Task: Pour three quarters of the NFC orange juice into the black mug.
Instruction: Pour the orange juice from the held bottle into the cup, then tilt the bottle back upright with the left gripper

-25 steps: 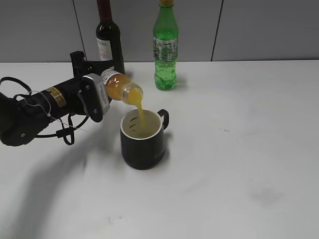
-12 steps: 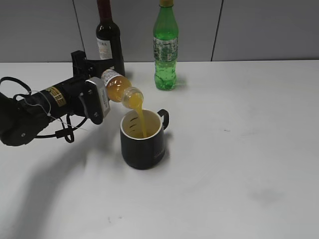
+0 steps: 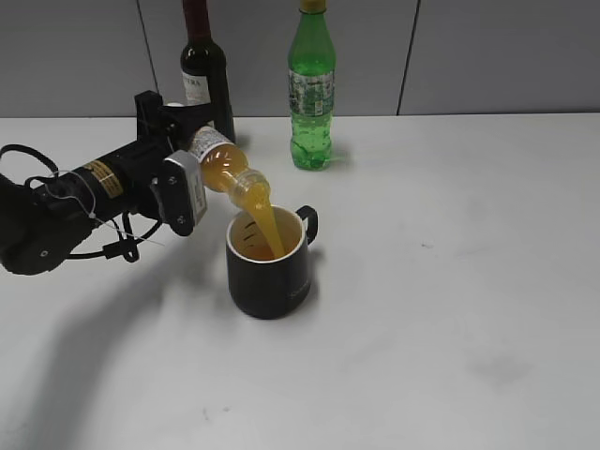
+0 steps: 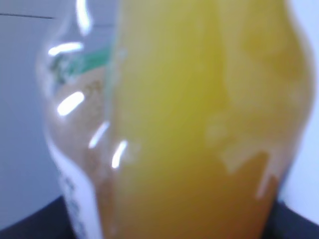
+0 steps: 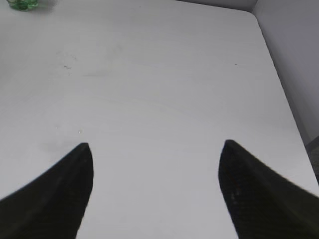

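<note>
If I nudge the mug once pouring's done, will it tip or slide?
Probably slides rather than tips: the mug is squat with a wide base. The juice streaming in adds weight, so it may slosh. Its handle faces back right, away from the left gripper.

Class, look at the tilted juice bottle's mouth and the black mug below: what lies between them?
In the exterior view, only a stream of orange juice runs from the NFC orange juice mouth into the black mug.

White table [image 3: 450, 309] with faint smudges, grey panelled wall [image 3: 497, 56] behind

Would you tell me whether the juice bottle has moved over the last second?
Yes. The NFC orange juice has tipped steeper, its base rising against the fixed wine bottle, still pouring into the black mug.
</note>
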